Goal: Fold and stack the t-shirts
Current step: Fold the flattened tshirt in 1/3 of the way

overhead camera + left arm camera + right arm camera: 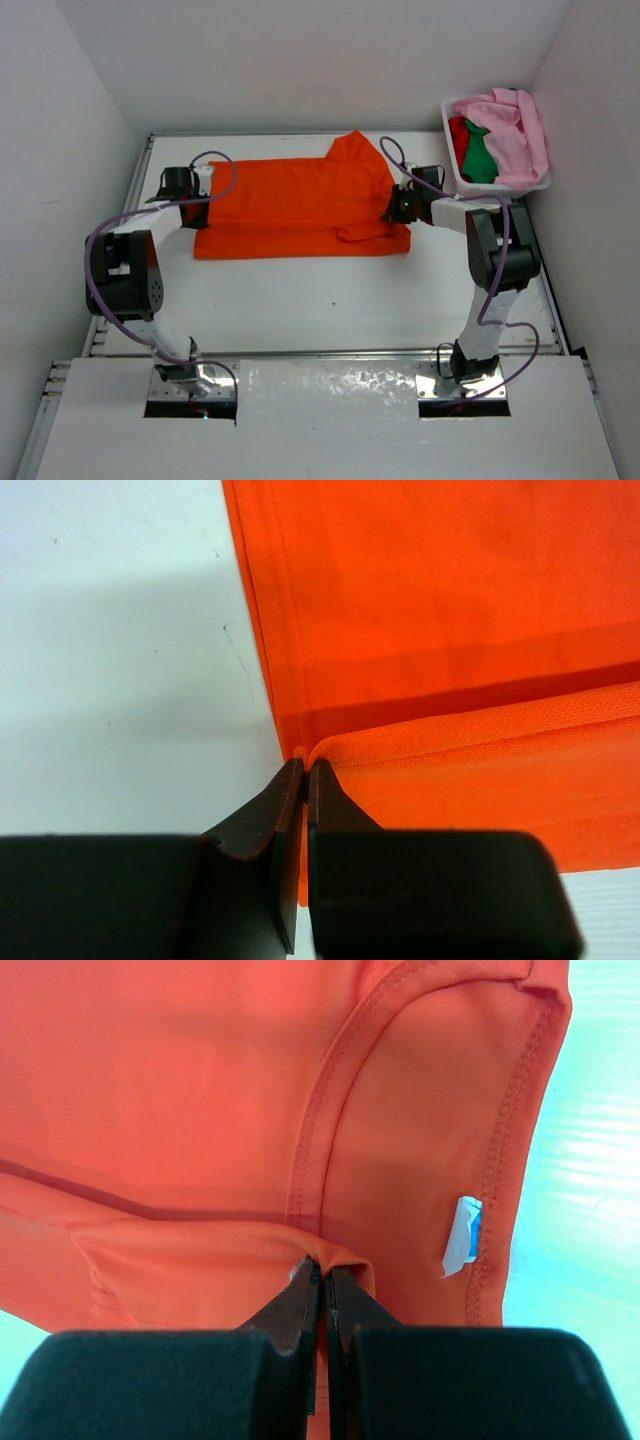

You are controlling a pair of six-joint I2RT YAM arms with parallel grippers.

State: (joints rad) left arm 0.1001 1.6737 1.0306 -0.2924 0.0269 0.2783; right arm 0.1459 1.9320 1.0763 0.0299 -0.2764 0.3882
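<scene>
white table (pixel 350 300), orange t-shirt (pixel 290 200) in left gripper (pixel 303 763) and right gripper (pixel 322 1265)

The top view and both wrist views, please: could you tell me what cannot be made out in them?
- Top view: the red t-shirt in the basket is mostly buried under the green t-shirt and pink t-shirt.
- Right wrist view: the label inside the orange t-shirt is too small to read.
- Left wrist view: the fingers of the left gripper hide how many layers they pinch.
</scene>
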